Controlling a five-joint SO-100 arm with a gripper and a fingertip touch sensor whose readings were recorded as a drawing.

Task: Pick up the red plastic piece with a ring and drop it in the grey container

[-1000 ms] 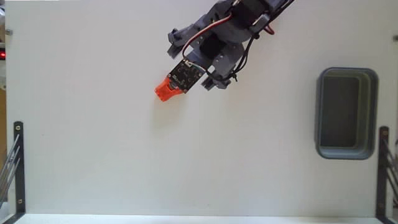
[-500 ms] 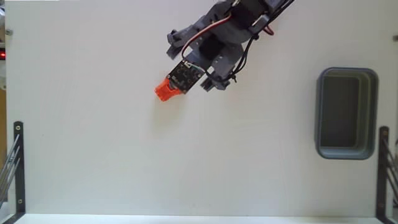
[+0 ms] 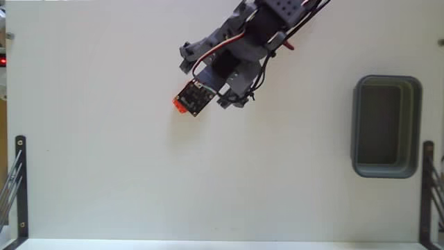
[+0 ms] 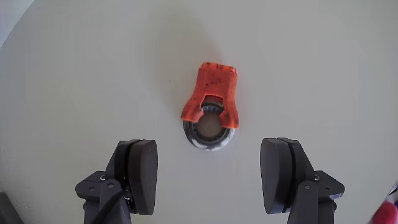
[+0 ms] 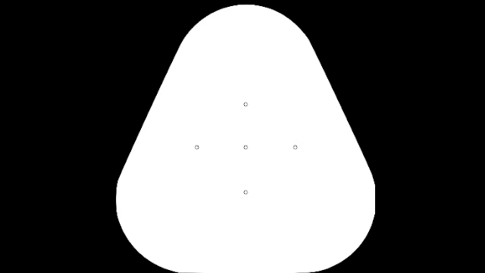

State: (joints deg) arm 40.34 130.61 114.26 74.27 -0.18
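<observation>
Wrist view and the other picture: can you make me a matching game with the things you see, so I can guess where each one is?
Things:
1. red plastic piece with a ring
2. grey container
3. gripper
4. table

Places or states:
A. open, its two fingers spread apart
B. white, under everything
C. lying flat on the table, ring end toward the fingers
D. empty, at the right side of the fixed view

Pairs: 1-C, 2-D, 3-A, 4-B
</observation>
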